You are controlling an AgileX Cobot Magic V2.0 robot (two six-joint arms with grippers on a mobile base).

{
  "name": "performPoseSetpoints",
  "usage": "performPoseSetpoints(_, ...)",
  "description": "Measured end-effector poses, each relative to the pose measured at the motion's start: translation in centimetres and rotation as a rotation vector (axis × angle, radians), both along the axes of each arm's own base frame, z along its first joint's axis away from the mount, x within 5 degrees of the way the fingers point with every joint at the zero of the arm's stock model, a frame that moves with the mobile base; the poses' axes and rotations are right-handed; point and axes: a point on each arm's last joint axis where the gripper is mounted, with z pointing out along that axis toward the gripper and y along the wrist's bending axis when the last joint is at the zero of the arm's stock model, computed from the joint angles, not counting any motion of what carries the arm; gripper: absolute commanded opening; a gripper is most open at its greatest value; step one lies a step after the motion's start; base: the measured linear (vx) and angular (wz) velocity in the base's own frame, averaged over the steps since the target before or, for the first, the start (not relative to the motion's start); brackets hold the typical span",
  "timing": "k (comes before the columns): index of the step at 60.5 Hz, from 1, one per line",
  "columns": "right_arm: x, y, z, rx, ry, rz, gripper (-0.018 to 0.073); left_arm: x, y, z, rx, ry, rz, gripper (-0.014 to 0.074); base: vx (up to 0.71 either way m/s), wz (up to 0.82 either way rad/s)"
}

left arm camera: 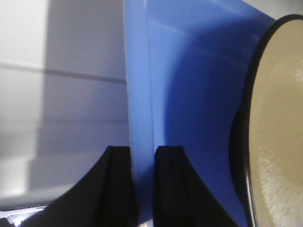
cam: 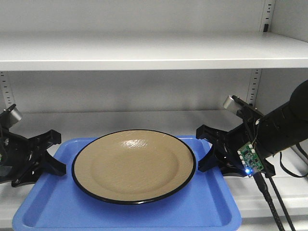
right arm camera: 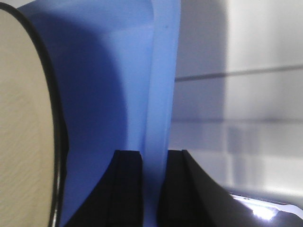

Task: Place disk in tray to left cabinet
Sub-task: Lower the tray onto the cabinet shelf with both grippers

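A blue tray (cam: 53, 202) fills the near view, its rounded front corners toward the camera. The disk (cam: 134, 166) sits at its centre, about two thirds as wide as the tray itself.

At 9 o'clock on the tray, the left claw (cam: 54, 153) pinches the raised lip. At 3 o'clock the right claw (cam: 206, 148) does the same. Both wrist views show 2 black ribbed fingers (left arm camera: 118, 189) pressed on either side of the thin blue edge.

The disk is glossy tan, shallow and round, ringed by a fine black rim. The tray is smooth matte plastic with a low lip.

By the look of it, loading is done and the carry is well along, with the tray's far end already inside the cabinet (cam: 144, 91). The near end reaches out over the front of the white bench (cam: 144, 119). Whether the tray rests on the bench or hangs just above it cannot be told. Left to do, it seems: slide it deeper toward 12 o'clock, set it down and let go.

Beyond, at 12 o'clock, run a plain white back wall, a perforated strip (cam: 254, 86) and an upper shelf (cam: 144, 53).
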Motion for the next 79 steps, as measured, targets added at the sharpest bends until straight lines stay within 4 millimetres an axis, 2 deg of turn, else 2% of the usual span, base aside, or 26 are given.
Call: performPoseSetpoints(79, 0.0, 0.0, 0.0, 0.0, 0.0, 0.0, -0.0006, 0.0, 0.0, 0.0, 0.0, 0.0, 0.0, 0.0, 0.07, -0.01)
